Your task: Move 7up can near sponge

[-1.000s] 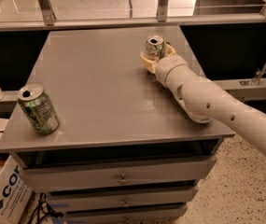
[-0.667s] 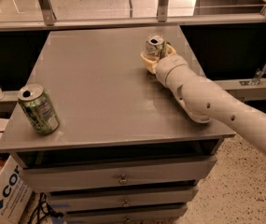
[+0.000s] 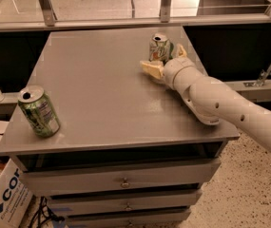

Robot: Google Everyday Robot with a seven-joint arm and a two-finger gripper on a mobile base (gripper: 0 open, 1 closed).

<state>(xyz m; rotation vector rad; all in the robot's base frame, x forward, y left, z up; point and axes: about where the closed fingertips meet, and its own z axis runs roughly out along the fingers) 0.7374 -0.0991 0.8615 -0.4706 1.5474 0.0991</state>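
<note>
The 7up can point(image 3: 159, 46), pale silver-white and light green with a small red spot, stands upright at the far right of the grey table point(image 3: 101, 80). My gripper point(image 3: 166, 60) is right at it, open. One yellowish finger point(image 3: 151, 69) lies in front-left of the can's base and the other finger point(image 3: 181, 51) is to its right, so they stand wider apart than the can. A small dark green patch point(image 3: 170, 49) shows just right of the can behind the gripper. It may be the sponge, which is otherwise hidden.
An all-green can point(image 3: 39, 111) stands upright near the table's front left corner. My white arm point(image 3: 220, 103) reaches in over the right edge. Drawers point(image 3: 123, 179) are below the tabletop. A cardboard box point(image 3: 4, 198) sits on the floor at left, and a rail point(image 3: 125, 22) runs behind.
</note>
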